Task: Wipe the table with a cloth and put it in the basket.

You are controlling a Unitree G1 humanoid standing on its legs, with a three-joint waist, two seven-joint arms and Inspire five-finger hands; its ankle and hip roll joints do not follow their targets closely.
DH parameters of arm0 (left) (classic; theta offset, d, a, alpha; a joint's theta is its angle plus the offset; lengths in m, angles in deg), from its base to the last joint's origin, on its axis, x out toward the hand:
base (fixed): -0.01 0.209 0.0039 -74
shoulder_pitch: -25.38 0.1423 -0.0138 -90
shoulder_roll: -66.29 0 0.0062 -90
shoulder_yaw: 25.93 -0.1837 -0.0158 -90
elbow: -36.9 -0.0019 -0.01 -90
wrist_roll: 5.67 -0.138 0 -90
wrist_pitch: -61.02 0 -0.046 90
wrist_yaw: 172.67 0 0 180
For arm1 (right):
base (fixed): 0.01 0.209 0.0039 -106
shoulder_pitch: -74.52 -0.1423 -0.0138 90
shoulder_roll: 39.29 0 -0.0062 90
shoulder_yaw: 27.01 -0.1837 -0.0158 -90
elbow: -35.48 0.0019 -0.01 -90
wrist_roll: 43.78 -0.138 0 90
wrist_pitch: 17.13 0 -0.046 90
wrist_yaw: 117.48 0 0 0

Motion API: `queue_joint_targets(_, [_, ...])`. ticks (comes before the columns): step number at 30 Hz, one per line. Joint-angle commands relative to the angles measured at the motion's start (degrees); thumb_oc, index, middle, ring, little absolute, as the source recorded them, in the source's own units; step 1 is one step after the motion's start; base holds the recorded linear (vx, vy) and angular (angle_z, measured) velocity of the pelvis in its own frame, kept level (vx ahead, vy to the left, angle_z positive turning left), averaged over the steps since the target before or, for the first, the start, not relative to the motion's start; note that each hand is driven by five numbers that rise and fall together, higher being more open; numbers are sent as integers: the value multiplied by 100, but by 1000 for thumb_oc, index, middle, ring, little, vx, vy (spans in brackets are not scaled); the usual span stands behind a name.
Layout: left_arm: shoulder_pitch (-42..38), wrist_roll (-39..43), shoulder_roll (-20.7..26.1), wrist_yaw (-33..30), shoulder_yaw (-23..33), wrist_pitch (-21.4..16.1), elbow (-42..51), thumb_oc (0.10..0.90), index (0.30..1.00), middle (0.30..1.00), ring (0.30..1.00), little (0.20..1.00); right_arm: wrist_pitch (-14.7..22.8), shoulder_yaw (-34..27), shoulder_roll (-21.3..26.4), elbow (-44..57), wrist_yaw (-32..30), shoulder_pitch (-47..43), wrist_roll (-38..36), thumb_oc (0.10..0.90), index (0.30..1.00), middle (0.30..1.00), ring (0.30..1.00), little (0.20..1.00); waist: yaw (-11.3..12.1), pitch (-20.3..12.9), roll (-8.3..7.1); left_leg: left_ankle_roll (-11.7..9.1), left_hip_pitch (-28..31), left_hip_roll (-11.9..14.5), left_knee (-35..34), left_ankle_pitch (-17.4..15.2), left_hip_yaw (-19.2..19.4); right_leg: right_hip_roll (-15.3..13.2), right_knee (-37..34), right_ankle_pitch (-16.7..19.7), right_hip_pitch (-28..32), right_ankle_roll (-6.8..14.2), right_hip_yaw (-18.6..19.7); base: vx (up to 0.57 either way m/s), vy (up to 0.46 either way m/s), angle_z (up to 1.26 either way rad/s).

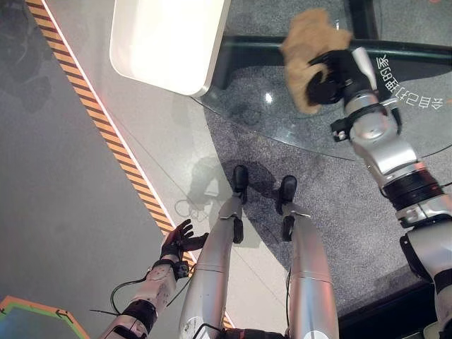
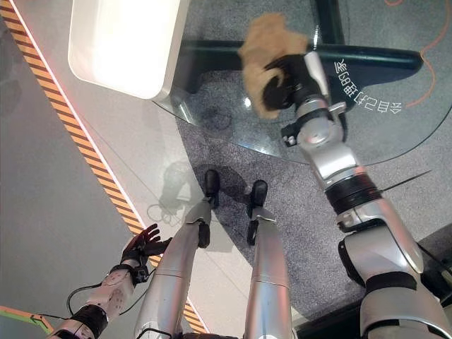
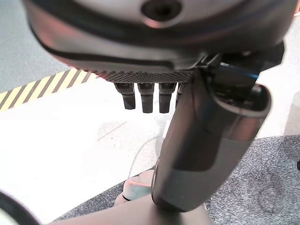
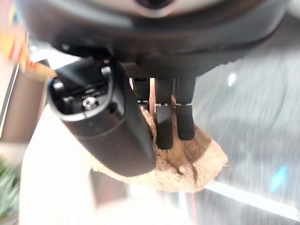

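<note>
1. The right hand (image 1: 332, 74) holds the tan cloth (image 1: 307, 49) bunched up, fingers (image 4: 166, 124) curled over the top of the wad and the thumb closing from the side. The cloth sits on or just above the glass table (image 1: 282, 120); whether it actually touches cannot be told.
2. The cloth lies near the table's rounded edge, just beside the white rectangular open bin that sits at the same edge.
3. It looks soft, light and limp, likely to fold and drag under pressure, not slippery and not fragile. A hold across the middle of the bunch, as now, should keep it together; loose corners hang out past the fingers.
4. Crumpled as it is, the cloth has no clear direction; its longer stretch runs roughly from the table's edge toward its centre.
5. The left hand (image 1: 176, 240) hangs low over the floor, well apart from the table, fingers relaxed and holding nothing.
6. Judged from this, wiping is the step in hand.
</note>
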Motion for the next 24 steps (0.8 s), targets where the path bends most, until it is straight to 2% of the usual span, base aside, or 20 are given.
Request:
queue_joint_targets(1, [624, -146, -191, -34, -208, 48, 188, 800, 900, 900, 900, 900, 746, 76, -231, 1065, 414, 43, -207, 100, 300, 300, 300, 200, 105, -125, 205, 261, -89, -100, 1086, -1045, 128, 51, -525, 575, -151, 294, -85, 7, -6, 8])
queue_joint_targets(6, [607, -116, -172, -94, -227, 144, 283, 800, 900, 900, 900, 900, 844, 48, -361, 1183, 343, 62, -263, 100, 300, 300, 300, 200, 124, -125, 214, 265, -102, -99, 1108, -1042, 123, 38, -502, 586, -161, 306, -94, 5, -3, 12])
queue_joint_targets(12, [623, -72, -139, -78, -194, 146, 268, 800, 900, 900, 900, 900, 893, -135, -353, 1118, -94, 115, -379, 100, 300, 300, 300, 200, 120, -125, 196, 274, -77, -78, 1124, -1051, 123, 32, -481, 608, -140, 312, -108, 3, -2, 7])
queue_joint_targets(17, [721, 141, -132, 38, -117, -168, 345, 800, 900, 900, 900, 900, 1144, -516, -216, 908, -465, 224, -726, 100, 300, 300, 300, 200, 98, -125, 184, 282, 12, -69, 1084, -1060, 121, 47, -528, 641, -68, 320, -113, 0, 0, 0])
queue_joint_targets(24, [840, 788, -67, 393, 46, -362, 766, 800, 900, 900, 900, 900, 1319, -918, -74, 1038, -596, 474, -927, 100, 300, 300, 300, 200, 31, -125, 191, 295, 194, -69, 1037, -1087, 144, 81, -572, 633, 75, 320, -74, -1, 1, 0])
